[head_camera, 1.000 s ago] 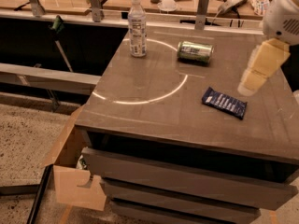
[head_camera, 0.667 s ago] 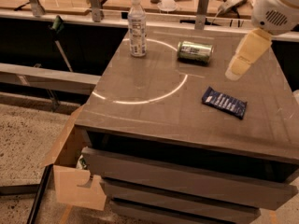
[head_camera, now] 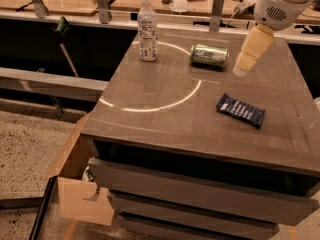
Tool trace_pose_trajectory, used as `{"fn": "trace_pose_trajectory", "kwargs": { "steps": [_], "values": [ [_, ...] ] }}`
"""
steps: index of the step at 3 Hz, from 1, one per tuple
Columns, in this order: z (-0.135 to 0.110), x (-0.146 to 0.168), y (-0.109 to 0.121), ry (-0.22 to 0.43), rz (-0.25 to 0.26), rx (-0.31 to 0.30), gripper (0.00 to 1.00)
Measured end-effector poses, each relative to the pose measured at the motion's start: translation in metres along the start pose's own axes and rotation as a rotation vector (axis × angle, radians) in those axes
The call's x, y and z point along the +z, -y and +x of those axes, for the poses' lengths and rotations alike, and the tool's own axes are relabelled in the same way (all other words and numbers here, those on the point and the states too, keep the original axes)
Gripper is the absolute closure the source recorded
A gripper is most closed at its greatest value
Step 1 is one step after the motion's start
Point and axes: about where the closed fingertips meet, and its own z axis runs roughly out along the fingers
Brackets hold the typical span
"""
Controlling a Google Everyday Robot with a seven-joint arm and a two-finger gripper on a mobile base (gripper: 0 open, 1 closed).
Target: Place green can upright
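Your shiny green can (head_camera: 209,55) lies sideways near the bench's (head_camera: 150,129) far edge, its long axis along that edge. The gripper (head_camera: 241,69) hovers beside it, and you can't tell how far open it is.

This looks like a robotics lab or workshop. A grey drawer cabinet (head_camera: 190,184) stands on a speckled floor (head_camera: 30,149) beside an open cardboard box (head_camera: 80,196). Cluttered wooden benches (head_camera: 120,1) run behind it (metal posts (head_camera: 102,1) rise along them), and the gripper (head_camera: 241,68) hangs over the cabinet's far right.
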Motion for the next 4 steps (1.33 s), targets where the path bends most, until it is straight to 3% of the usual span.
{"fn": "trace_pose_trajectory", "kwargs": {
  "steps": [1,2,3,4],
  "values": [
    [-0.008,0.005,0.007,0.058,0.026,0.005,0.0],
    [-0.027,0.023,0.03,0.148,0.108,-0.036,0.0],
    [-0.045,0.039,0.048,0.181,0.166,-0.085,0.0],
    [-0.055,0.064,0.06,0.158,0.2,-0.112,0.0]
  ]
}}
